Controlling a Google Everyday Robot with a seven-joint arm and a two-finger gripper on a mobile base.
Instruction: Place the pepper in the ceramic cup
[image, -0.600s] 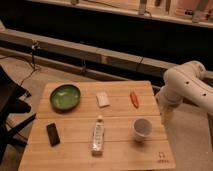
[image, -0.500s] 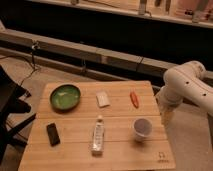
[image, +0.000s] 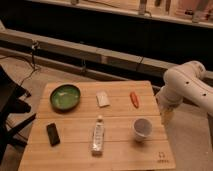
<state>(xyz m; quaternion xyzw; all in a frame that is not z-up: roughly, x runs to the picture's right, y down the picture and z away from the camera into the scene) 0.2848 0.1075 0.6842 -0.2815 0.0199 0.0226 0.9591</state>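
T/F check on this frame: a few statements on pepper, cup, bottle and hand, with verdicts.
1. The pepper lies on the table, outside the ceramic cup. True.
2. The hand is gripping the pepper. False: it hangs by the table's right edge, apart from the pepper.
3. The green bowl sits toward the table's far left corner. True.
4. The bottle stands upright inside the bowl. False: it lies flat on the table, left of the ceramic cup.
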